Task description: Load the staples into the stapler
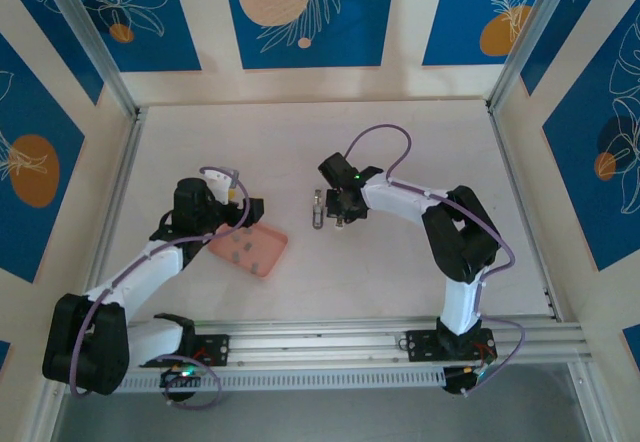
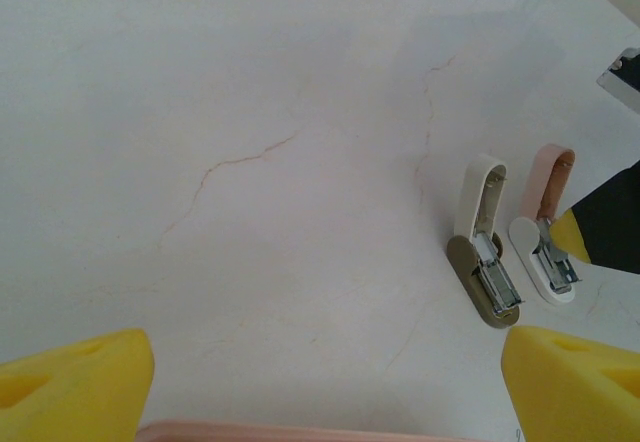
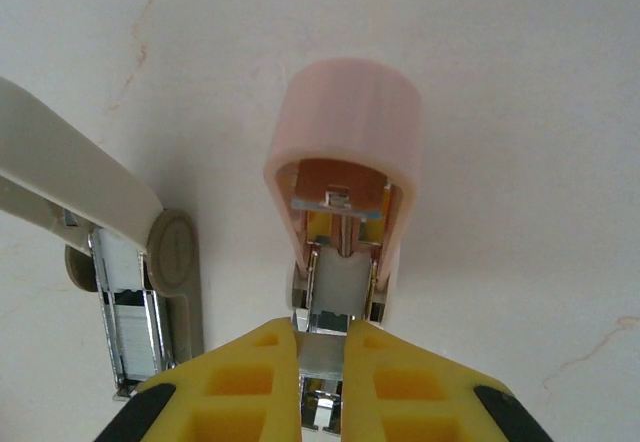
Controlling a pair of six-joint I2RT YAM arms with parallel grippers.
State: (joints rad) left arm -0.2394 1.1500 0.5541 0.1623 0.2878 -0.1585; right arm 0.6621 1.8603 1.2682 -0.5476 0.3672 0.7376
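Loading the pink stapler (image 3: 345,112): right gripper (image 3: 322,337) holding a staple strip at its metal channel; left gripper (image 2: 325,377) wide, empty, should lift one of the staples (image 1: 248,249) level, squarely

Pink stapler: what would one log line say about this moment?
left gripper open by tray | right gripper shut on staple strip at pink stapler | olive stapler open | staples in tray

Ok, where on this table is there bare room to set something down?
Bare: the far stretch of table along the back wall, and the patch right of the right arm. Crowded: the middle, where the pink stapler under the shut right gripper lies beside the olive stapler, and the salmon tray sits with the open left gripper over its far edge.
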